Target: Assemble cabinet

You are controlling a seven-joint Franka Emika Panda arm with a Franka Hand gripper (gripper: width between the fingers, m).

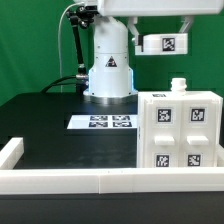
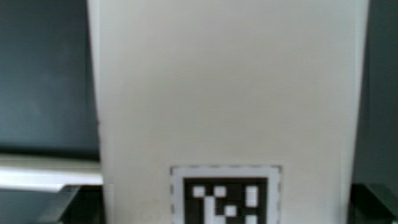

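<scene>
A low white border rail (image 1: 10, 152) runs up the left edge of the exterior view, then turns and crosses the bottom of the frame. Inside it lies the black table (image 1: 50, 115), with a green backdrop (image 1: 30, 40) filling the upper left. The marker board (image 1: 100, 122) lies flat on the table just left of centre. Directly behind it, in the upper middle of the frame, stands the robot base (image 1: 108, 70).

In the upper right the gripper (image 1: 165, 32) hangs from the top edge of the frame. A white panel (image 1: 165, 43) showing one square tag sits right under it, clear of the table, so the gripper has hold of the panel. The fingers themselves are too small and hidden to show how wide they stand.

The cabinet (image 1: 180, 135) stands upright on the table in the lower right of the frame, just behind the front run of the rail. Whether it touches the rail cannot be told. The face toward the camera carries four square tags in two rows, and a small white knob (image 1: 178, 85) rises from its top. The held panel is well above the cabinet and apart from it.

In the wrist view the white panel (image 2: 205, 90) fills the middle of the picture as a long flat strip, with a black-and-white tag (image 2: 228, 195) at one end. Dark, blurred ground shows on both sides of it. A pale band (image 2: 45, 170) crosses that ground on one side, too soft to identify. Dark fingertips show in the bottom corners of this view.
</scene>
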